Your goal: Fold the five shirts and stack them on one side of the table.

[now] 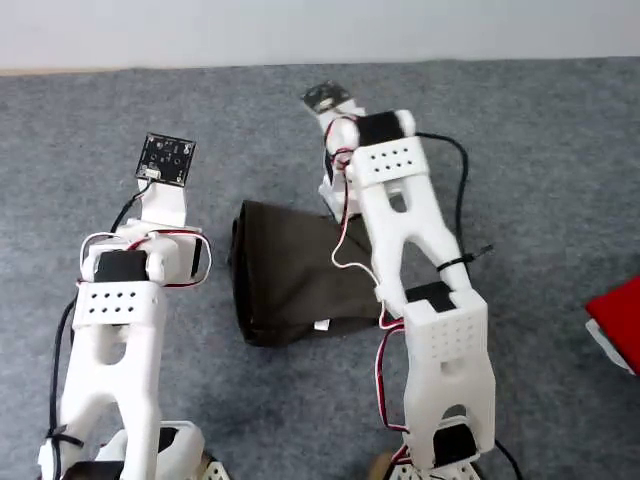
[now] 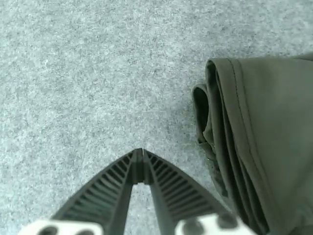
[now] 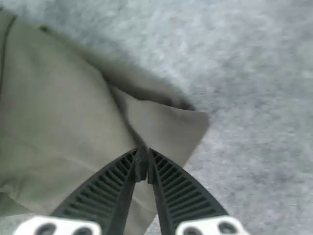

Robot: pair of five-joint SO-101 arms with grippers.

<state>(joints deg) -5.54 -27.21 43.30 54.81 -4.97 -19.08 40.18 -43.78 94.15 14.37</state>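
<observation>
At the far edge of the olive shirt (image 1: 290,275), the right gripper (image 3: 142,155) is pressing its fingers together, shut on nothing above the cloth near one corner. The left gripper (image 2: 142,155) is hovering clenched on nothing, just beside the shirt's layered edge. The shirt is lying mid-table between the arms, part-folded into a rough rectangle (one of five; folding judged unfinished, stacking not begun). A red item (image 1: 618,320) is sitting at the table's side, perhaps another garment. The grey table (image 1: 540,200) is acting as sole holder, bearing both.
</observation>
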